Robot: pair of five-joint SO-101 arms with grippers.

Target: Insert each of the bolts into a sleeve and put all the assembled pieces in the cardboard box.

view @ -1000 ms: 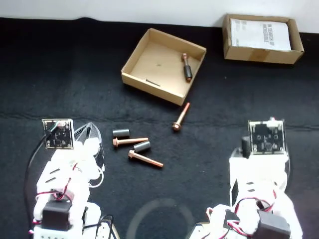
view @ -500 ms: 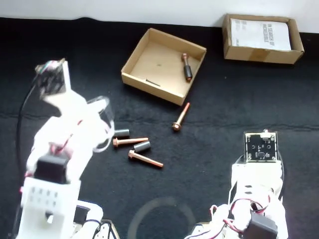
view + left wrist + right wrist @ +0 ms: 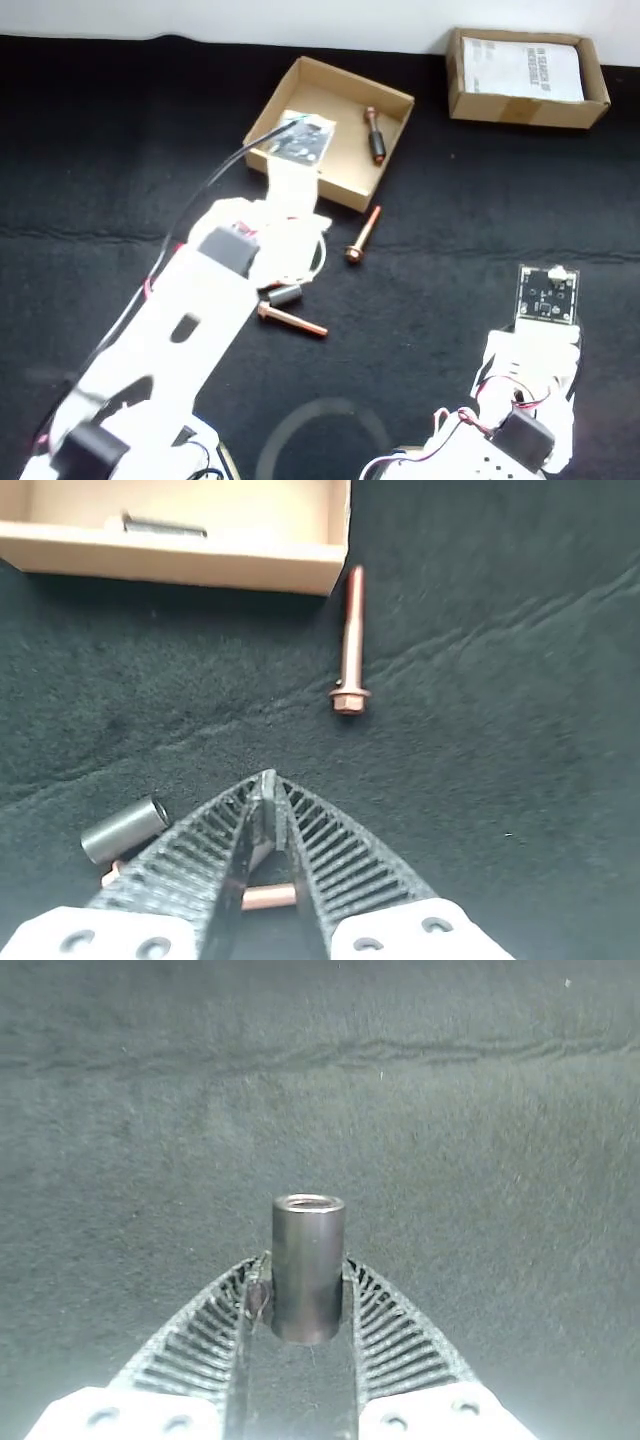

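My left gripper is shut, its tips meeting well above the black cloth between a loose grey sleeve and a copper bolt that lies by the cardboard box. A bit of another bolt shows under its fingers. From above, the left arm stretches over the middle, next to the sleeve and two bolts. One bolt in a sleeve lies inside the box. My right gripper is shut on an upright dark sleeve over bare cloth.
A second cardboard box holding a printed sheet stands at the back right. The right arm stays low at the front right. A cable runs along the left arm. The white wall edge borders the far side.
The left arm has swung from the front left up and across to the middle, covering one sleeve and one bolt. The right arm shifted slightly.
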